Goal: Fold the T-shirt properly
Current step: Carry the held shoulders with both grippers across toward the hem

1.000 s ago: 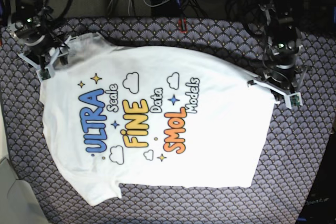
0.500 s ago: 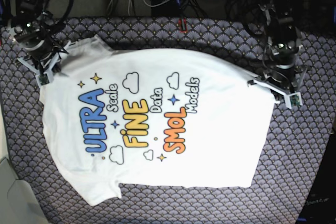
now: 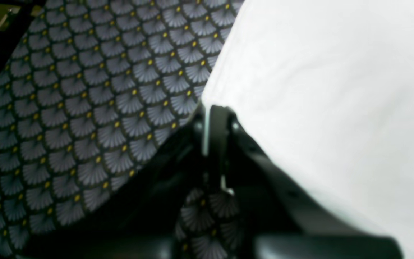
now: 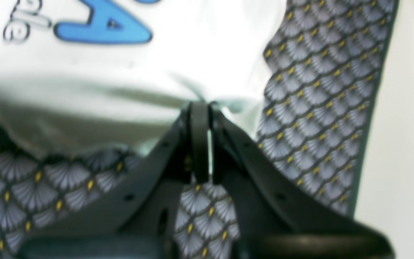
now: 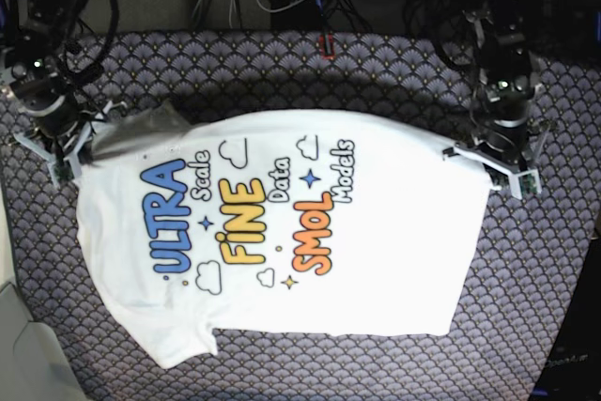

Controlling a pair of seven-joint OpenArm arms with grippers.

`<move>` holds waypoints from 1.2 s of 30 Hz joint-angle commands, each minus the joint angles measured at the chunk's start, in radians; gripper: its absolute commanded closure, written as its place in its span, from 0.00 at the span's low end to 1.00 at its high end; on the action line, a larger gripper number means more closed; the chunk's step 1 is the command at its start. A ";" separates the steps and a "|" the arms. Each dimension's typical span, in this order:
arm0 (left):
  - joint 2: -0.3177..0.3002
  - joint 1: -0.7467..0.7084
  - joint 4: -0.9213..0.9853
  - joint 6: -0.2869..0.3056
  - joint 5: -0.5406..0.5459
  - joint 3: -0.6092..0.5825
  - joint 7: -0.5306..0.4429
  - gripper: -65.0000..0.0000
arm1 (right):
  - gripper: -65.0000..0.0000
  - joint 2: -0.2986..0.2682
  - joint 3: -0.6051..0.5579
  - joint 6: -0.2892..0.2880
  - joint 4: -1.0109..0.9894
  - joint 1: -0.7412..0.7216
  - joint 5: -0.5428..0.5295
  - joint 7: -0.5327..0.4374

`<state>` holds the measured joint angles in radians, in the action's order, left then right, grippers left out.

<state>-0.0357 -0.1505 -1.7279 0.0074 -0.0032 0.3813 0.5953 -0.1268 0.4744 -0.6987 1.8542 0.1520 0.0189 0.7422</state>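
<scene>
The counter [image 5: 394, 53], covered in a scale-patterned cloth, carries one T-shirt [image 5: 394, 232], lying print-up with its long axis running left to right across the base view, collar end to the left and hem to the right; I have two hands on it, one at each end of the far edge; my right hand [image 5: 64, 152] is pinched shut on the far-left corner by the sleeve, the cloth there lifted and bunched; my left hand [image 5: 492, 162] is clamped shut on the far-right hem corner; from both hands the shirt spreads toward the near side, so I judge the fold carries this far edge over toward the near edge; neither hand is nearer, each holds its own corner.
</scene>
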 commanded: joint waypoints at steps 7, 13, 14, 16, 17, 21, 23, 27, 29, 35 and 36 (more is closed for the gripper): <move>-0.011 0.104 -0.008 0.001 -0.004 0.000 -0.021 0.99 | 1.00 -0.027 -0.010 0.001 0.012 -0.075 -0.012 -0.022; -0.016 0.211 0.088 -0.002 -0.004 0.002 -0.021 0.99 | 1.00 -0.061 -0.047 0.001 -0.081 -0.162 -0.012 0.017; -0.016 0.226 0.108 -0.002 -0.004 0.002 -0.021 0.99 | 1.00 -0.073 -0.052 0.001 -0.098 -0.173 -0.012 0.018; -0.016 0.254 0.144 -0.001 -0.005 0.000 -0.021 0.99 | 1.00 -0.086 -0.069 0.001 -0.138 -0.203 -0.012 0.015; -0.016 0.271 0.162 -0.001 -0.005 0.000 -0.022 0.99 | 1.00 -0.087 -0.078 0.001 -0.159 -0.226 -0.012 0.015; -0.036 0.329 0.243 -0.002 -0.005 0.000 -0.024 0.99 | 1.00 -0.122 -0.122 0.001 -0.258 -0.308 -0.010 0.015; -0.037 0.360 0.288 -0.001 -0.005 0.000 -0.025 0.99 | 1.00 -0.141 -0.151 0.001 -0.319 -0.349 -0.010 0.010; -0.051 0.394 0.346 0.001 -0.005 -0.002 -0.028 0.99 | 1.00 -0.167 -0.219 0.001 -0.425 -0.415 -0.010 0.007; -0.054 0.424 0.377 0.001 -0.005 -0.002 -0.028 0.99 | 1.00 -0.167 -0.234 0.001 -0.477 -0.449 -0.010 -0.019; -0.076 0.473 0.437 0.001 -0.004 0.000 -0.030 0.99 | 1.00 -0.188 -0.299 0.001 -0.600 -0.515 0.005 -0.072; -0.077 0.478 0.446 0.001 -0.004 0.000 -0.030 0.99 | 1.00 -0.188 -0.303 0.001 -0.614 -0.524 0.011 -0.082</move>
<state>-0.1009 0.3004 -1.2663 0.0143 -0.0029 0.3790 0.5911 -0.2989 0.1677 -0.6991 1.2232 -0.3408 0.0349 0.6846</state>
